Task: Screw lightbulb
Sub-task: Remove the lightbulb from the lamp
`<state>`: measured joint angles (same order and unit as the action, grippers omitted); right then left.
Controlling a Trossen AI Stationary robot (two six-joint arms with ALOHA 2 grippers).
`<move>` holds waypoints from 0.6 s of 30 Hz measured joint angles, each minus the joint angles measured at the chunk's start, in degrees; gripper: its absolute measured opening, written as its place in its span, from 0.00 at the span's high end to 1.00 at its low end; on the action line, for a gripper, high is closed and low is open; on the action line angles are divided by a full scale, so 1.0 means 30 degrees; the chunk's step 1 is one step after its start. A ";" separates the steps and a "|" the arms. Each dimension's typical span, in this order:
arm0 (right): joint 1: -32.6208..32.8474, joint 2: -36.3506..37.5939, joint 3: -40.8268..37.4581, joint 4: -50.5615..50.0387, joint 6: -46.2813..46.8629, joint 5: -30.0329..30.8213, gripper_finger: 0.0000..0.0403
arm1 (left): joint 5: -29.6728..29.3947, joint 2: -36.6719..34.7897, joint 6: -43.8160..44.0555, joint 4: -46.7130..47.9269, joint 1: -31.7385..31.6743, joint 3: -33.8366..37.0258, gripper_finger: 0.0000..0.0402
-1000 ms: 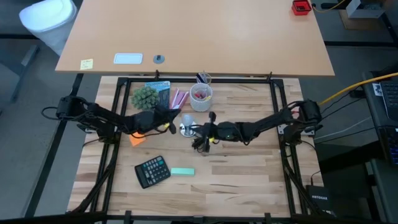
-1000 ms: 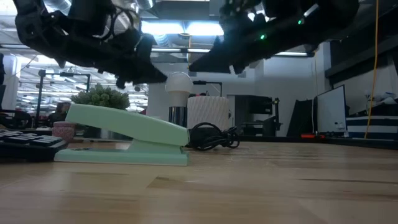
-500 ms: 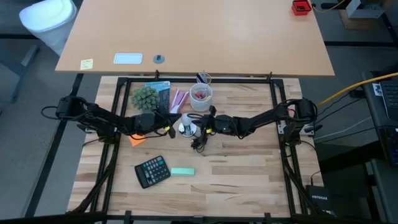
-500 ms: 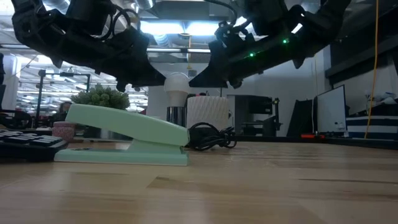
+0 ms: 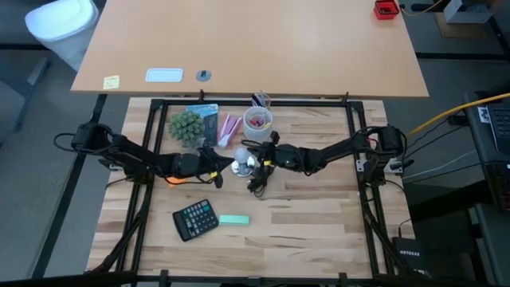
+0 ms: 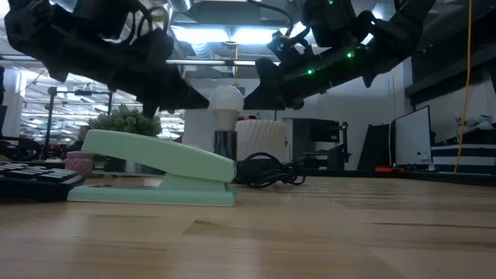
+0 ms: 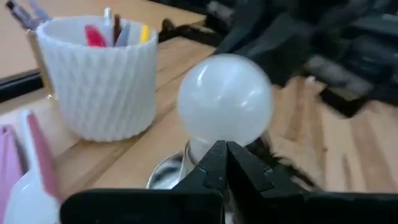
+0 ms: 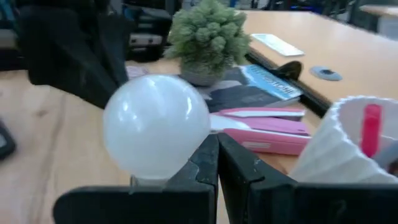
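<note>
The pale round lightbulb (image 6: 227, 101) stands upright in a dark socket (image 6: 225, 144) on a shiny round base (image 5: 242, 167) at the table's middle. My left gripper (image 6: 204, 101) is shut, with its tip level beside the bulb on the table's left side (image 7: 225, 152). My right gripper (image 6: 248, 101) is shut as well, its tip beside the bulb on the table's right side (image 8: 215, 144). A black cord (image 6: 267, 172) lies coiled by the base. My left gripper's shut fingertips (image 7: 217, 155) stand at the bulb's lower part (image 7: 214, 134), coming nearly level from the table's left; I cannot tell whether they touch it. My right gripper's shut fingertips (image 8: 208, 152) lie against the bulb's round side (image 8: 193, 140), coming nearly level from the table's right; the bulb stays upright in its socket.
A white cup of pens (image 5: 257, 123), a small plant (image 5: 186, 124), a book (image 5: 205, 114) and pink items (image 5: 228, 127) stand behind the bulb. A calculator (image 5: 195, 218) and a green stapler (image 5: 233, 219) lie toward the near edge, and an orange note (image 5: 174, 180) under the left arm.
My right gripper has swung toward the table's far edge, up to the bulb's side, sinking a little. My left gripper has swung toward the near edge and dipped, its tip staying by the bulb. Both stay shut.
</note>
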<state>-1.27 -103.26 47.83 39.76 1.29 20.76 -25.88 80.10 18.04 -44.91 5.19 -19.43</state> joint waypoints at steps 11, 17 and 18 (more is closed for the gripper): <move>-0.0345 0.0001 0.0000 -0.0083 -0.0316 0.0191 0.97 | -0.0301 -0.0025 0.0027 -0.0310 0.0604 -0.0012 1.00; -0.0245 0.0544 0.0000 -0.0420 -0.0644 0.0223 0.97 | -0.0372 -0.0032 -0.1207 -0.2143 0.0938 -0.0012 1.00; -0.0136 0.0740 0.0000 -0.0506 -0.0651 0.0223 0.97 | -0.0372 -0.0032 -0.1492 -0.2640 0.1001 -0.0014 1.00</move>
<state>-1.68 -101.04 47.83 38.24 -0.67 21.43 -27.00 80.01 13.56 -52.83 8.20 -19.47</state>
